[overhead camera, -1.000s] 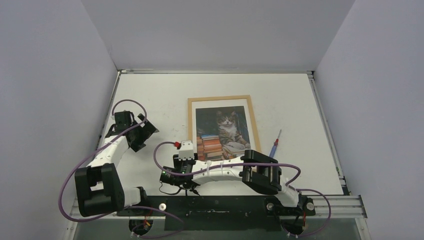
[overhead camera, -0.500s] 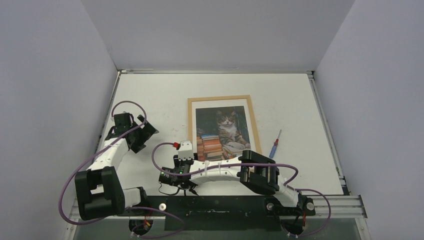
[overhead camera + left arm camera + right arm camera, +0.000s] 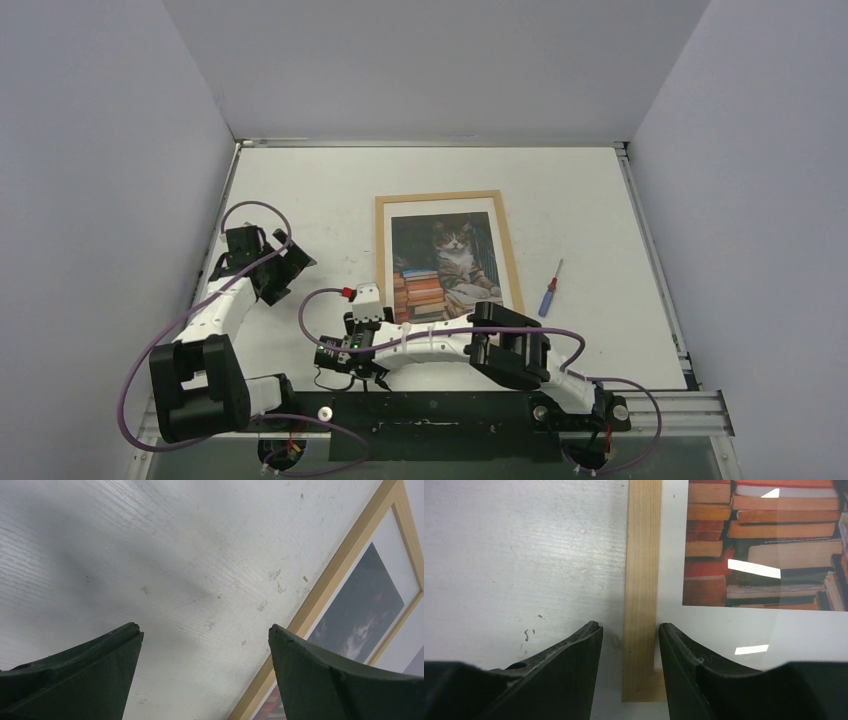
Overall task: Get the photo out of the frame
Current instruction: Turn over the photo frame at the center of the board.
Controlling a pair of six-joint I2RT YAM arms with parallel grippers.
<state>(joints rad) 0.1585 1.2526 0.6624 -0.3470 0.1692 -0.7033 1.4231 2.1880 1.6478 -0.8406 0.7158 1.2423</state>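
Right end effector (image 3: 630,626), jaws partly open, straddles the frame (image 3: 641,555) at its left rail.

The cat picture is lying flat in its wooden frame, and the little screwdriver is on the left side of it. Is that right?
Almost. The screwdriver lies on the right side of the frame, not the left; the top view shows it. The cat picture does lie flat in its wooden frame.
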